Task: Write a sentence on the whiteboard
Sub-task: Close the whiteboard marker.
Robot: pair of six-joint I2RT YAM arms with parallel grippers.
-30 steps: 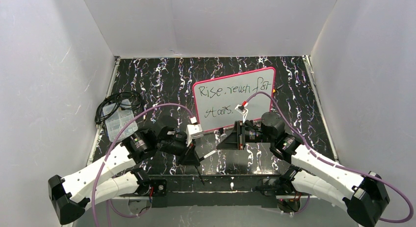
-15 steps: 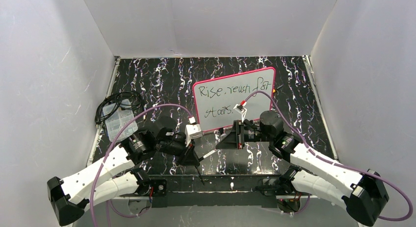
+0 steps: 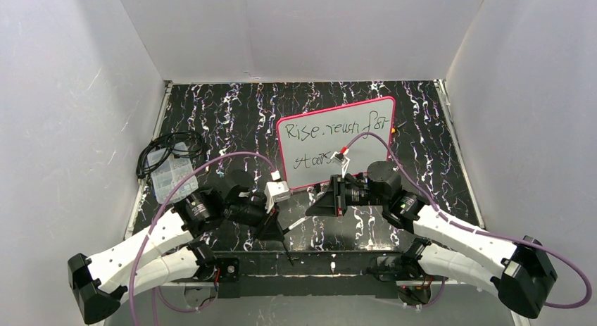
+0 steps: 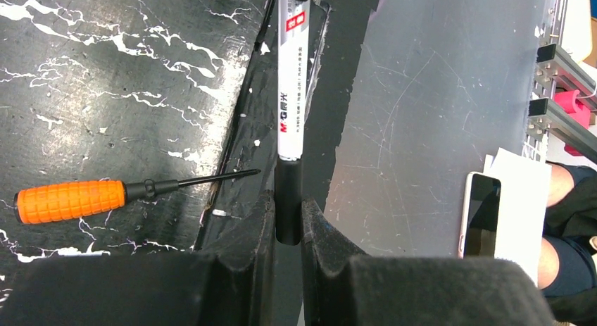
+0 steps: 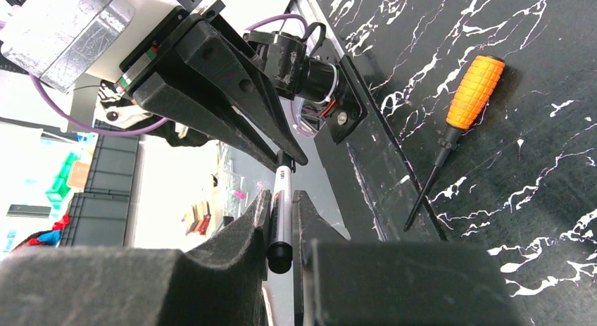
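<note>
**A:** What lies at the far left of the table [image 3: 232,115]?

**B:** A coil of black cable [image 3: 163,151] by the wall; a clear plastic box [image 3: 172,177] sits just beside it, nearer the arms.

**A:** And the left pincer?

**B:** The left pincer [image 4: 287,199] is narrow, clamped on the black end of a marker [image 4: 290,93]; the white, labelled barrel runs away from its fingers; an orange-handled screwdriver [image 4: 70,201] lies flat on the table close by, its tip pointing towards the marker.

**A:** Where is the whiteboard?

**B:** The whiteboard [image 3: 366,151] is near the middle of the table, just beyond the two pincers, its right corner turned further back; whether it lies flat or is propped up I cannot tell; the sentence [image 3: 331,129] runs across it in two black lines, the first roughly "Rise, reach for"; a purple cable [image 3: 366,136] from the right arm crosses in front of it, by the end of the second line.

**A:** And the right pincer?

**B:** The right pincer [image 5: 281,199] is narrow too, clamped on the other end of the same marker; the two pincers meet almost tip to tip, just in front of the whiteboard's near edge.
</note>
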